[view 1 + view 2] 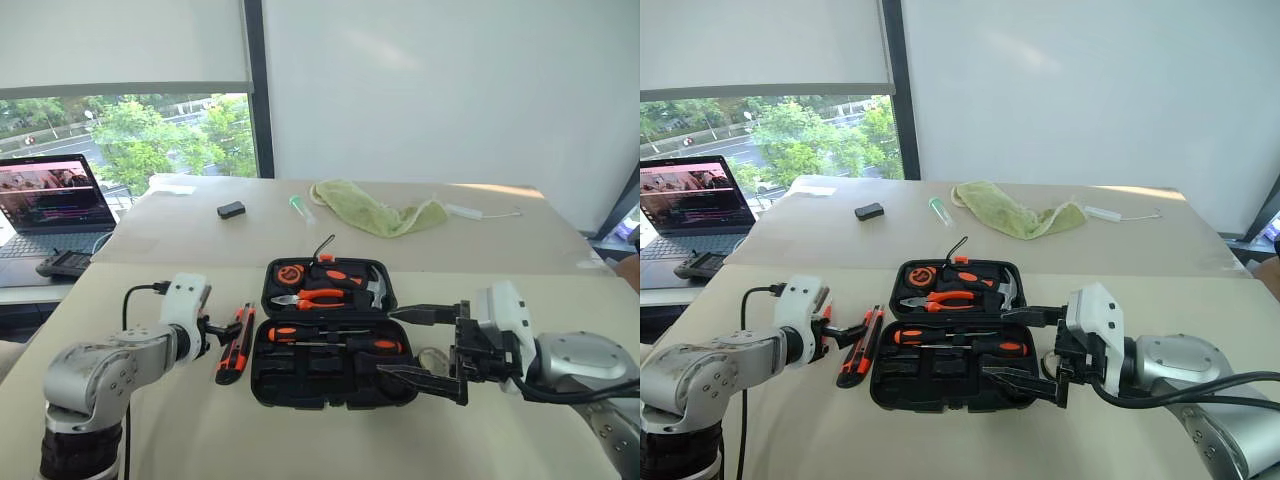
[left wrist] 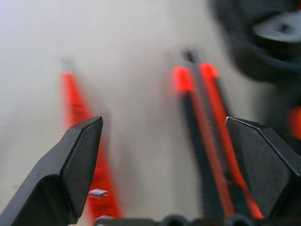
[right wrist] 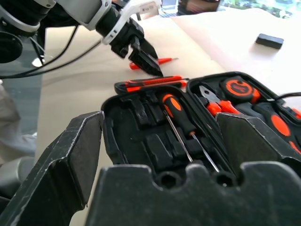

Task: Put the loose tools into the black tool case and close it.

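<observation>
Open black tool case [image 1: 330, 345] on the worktop [image 1: 180, 420]; spread left hand [image 1: 212, 330] nears the utility knife [image 1: 235, 345] (lying beside the case) — it could nudge it away — right hand [image 1: 425, 345] spread, empty.

The black tool case [image 1: 330, 372] looks matt moulded plastic; the green cloth [image 1: 378, 213] soft and rumpled.
</observation>
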You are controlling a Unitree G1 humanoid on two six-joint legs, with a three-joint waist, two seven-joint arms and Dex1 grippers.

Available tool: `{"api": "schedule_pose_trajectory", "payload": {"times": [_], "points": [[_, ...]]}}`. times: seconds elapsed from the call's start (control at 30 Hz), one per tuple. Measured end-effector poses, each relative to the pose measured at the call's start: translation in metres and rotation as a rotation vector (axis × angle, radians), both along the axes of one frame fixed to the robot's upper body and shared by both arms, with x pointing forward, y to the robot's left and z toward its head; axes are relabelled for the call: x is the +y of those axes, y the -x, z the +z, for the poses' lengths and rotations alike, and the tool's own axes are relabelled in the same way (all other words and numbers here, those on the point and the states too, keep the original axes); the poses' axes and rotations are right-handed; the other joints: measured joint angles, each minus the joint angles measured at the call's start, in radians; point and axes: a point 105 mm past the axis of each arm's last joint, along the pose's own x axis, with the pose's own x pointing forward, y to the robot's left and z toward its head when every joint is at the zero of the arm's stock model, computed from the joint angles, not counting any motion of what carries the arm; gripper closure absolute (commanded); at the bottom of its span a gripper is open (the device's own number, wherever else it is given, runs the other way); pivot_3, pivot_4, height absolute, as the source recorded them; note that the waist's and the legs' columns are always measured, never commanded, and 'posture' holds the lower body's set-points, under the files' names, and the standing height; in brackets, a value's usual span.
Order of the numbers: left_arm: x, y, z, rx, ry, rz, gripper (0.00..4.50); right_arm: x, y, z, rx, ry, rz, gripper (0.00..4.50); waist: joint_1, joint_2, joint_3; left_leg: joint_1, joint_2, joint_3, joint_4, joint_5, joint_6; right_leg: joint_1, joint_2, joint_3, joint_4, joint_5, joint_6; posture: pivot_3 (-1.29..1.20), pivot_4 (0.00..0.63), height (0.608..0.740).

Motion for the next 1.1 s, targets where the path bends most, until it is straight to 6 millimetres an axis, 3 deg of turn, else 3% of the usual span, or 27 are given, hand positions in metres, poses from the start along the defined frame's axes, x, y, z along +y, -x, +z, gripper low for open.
{"api": "schedule_pose_trajectory", "payload": {"times": [0.13, 0.27, 0.47, 0.53, 0.6, 0.67, 0.73, 0.8, 0.83, 0.9, 1.0, 1.1], "points": [[0.011, -0.001, -0.009, 0.037, -0.017, 0.062, 0.02, -0.003, 0.004, 0.0, 0.004, 0.015, -0.005, 0.08, 0.002, 0.0, 0.0, -0.001, 0.0, 0.0, 0.0, 0.0, 0.0, 0.0, 0.0, 0.0, -0.001, 0.0, 0.0, 0.0, 0.15, 0.74], [0.011, -0.001, -0.024, 0.104, 0.0, 0.076, 0.94, -0.004, 0.004, 0.0, 0.006, 0.02, -0.005, 0.0, 0.005, 0.0, 0.0, -0.001, -0.001, -0.001, 0.001, 0.0, 0.001, 0.001, -0.001, -0.001, -0.001, 0.0, 0.001, 0.0, 0.15, 0.74], [0.01, -0.005, -0.026, 0.067, 0.021, 0.104, 3.14, -0.005, 0.004, 0.001, -0.001, 0.028, -0.019, 0.0, 0.005, 0.0, 0.0, 0.0, -0.001, -0.001, 0.0, 0.0, 0.001, 0.001, -0.005, 0.001, -0.001, 0.001, 0.001, 0.0, 0.15, 0.74], [0.005, -0.006, -0.025, 0.029, 0.069, 0.069, 3.4, -0.005, 0.005, 0.001, -0.003, 0.029, -0.022, 0.0, 0.005, 0.0, 0.0, -0.001, 0.0, -0.001, 0.001, 0.001, 0.001, 0.0, -0.005, 0.001, -0.001, 0.001, 0.001, 0.0, 0.15, 0.74], [-0.009, -0.009, -0.015, -0.029, 0.158, -0.044, 3.4, -0.006, 0.006, 0.001, -0.003, 0.032, -0.027, 0.0, 0.006, -0.002, 0.001, -0.004, 0.0, -0.002, 0.001, 0.001, 0.0, -0.001, -0.005, 0.001, -0.001, 0.001, 0.0, 0.0, 0.15, 0.74], [-0.03, -0.009, 0.011, -0.1, 0.247, -0.25, 3.4, -0.009, 0.007, 0.0, 0.0, 0.04, -0.038, 0.0, 0.009, -0.003, 0.001, -0.008, 0.0, -0.003, 0.002, 0.002, -0.002, -0.004, -0.005, -0.001, -0.001, 0.001, 0.0, 0.0, 0.15, 0.74], [-0.052, 0.0, 0.044, -0.135, 0.273, -0.527, 3.4, -0.012, 0.009, -0.002, -0.001, 0.047, -0.037, 0.0, 0.009, -0.003, 0.001, -0.009, 0.0, -0.003, 0.002, 0.005, -0.007, -0.004, -0.001, -0.002, -0.002, 0.001, 0.0, 0.0, 0.15, 0.74], [-0.069, 0.015, 0.059, -0.138, 0.214, -0.768, 3.4, -0.014, 0.012, -0.003, -0.005, 0.052, -0.038, 0.0, 0.006, -0.001, 0.001, -0.007, -0.002, -0.001, 0.001, 0.005, -0.007, -0.004, 0.001, -0.002, -0.003, 0.0, 0.0, 0.0, 0.15, 0.74], [-0.081, 0.031, 0.056, -0.078, 0.138, -0.975, 3.4, -0.019, 0.013, -0.006, -0.003, 0.065, -0.048, 0.0, 0.004, 0.0, 0.0, -0.006, -0.004, 0.0, 0.0, 0.005, -0.006, -0.002, 0.001, -0.003, -0.005, 0.0, 0.0, 0.0, 0.15, 0.74], [-0.1, 0.039, 0.044, -0.025, 0.072, -1.199, 3.4, -0.027, 0.015, -0.009, 0.0, 0.086, -0.063, 0.0, 0.007, 0.005, -0.002, -0.005, -0.008, 0.001, 0.0, 0.001, 0.002, 0.001, 0.0, -0.002, -0.005, -0.001, 0.002, 0.0, 0.15, 0.74], [-0.112, 0.033, 0.014, 0.062, -0.032, -1.382, 3.4, -0.04, 0.019, -0.014, 0.013, 0.114, -0.099, 0.0, 0.015, 0.004, -0.001, -0.007, -0.01, 0.001, 0.004, -0.001, 0.01, 0.001, 0.0, -0.001, -0.006, 0.0, 0.005, 0.0, 0.15, 0.74], [-0.114, 0.023, -0.004, 0.099, -0.122, -1.442, 3.4, -0.048, 0.022, -0.015, 0.015, 0.129, -0.132, 0.0, 0.014, 0.003, 0.0, -0.01, -0.009, 0.001, 0.009, -0.002, 0.013, 0.0, 0.0, -0.001, -0.006, 0.002, 0.009, 0.0, 0.15, 0.74]]}}
